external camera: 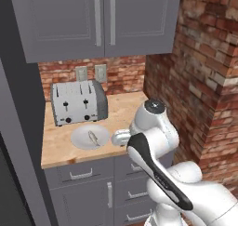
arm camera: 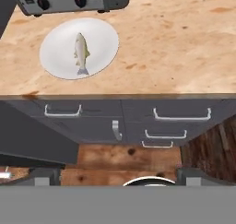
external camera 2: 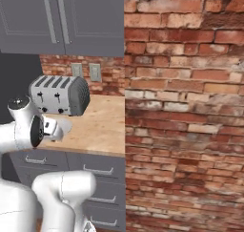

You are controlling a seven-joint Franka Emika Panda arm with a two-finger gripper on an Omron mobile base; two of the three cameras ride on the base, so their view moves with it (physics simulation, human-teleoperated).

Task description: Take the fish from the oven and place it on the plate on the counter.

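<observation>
The fish (arm camera: 81, 53) is seen lying on the plate (arm camera: 103, 38), near its middle, in the upper left of the hand view; in the left base view the same plate (external camera: 79, 139) is found left of centre, on the worktop (external camera: 123, 113) just in front of the toaster (external camera: 78, 102). The task is therefore judged essentially complete, since the fish has been set where it was wanted. Nothing is carried in front of the hand camera, so the claw is taken to be empty, though whether its tips are spread or pressed together cannot be told. Only the arm's retreat is judged to be left.
</observation>
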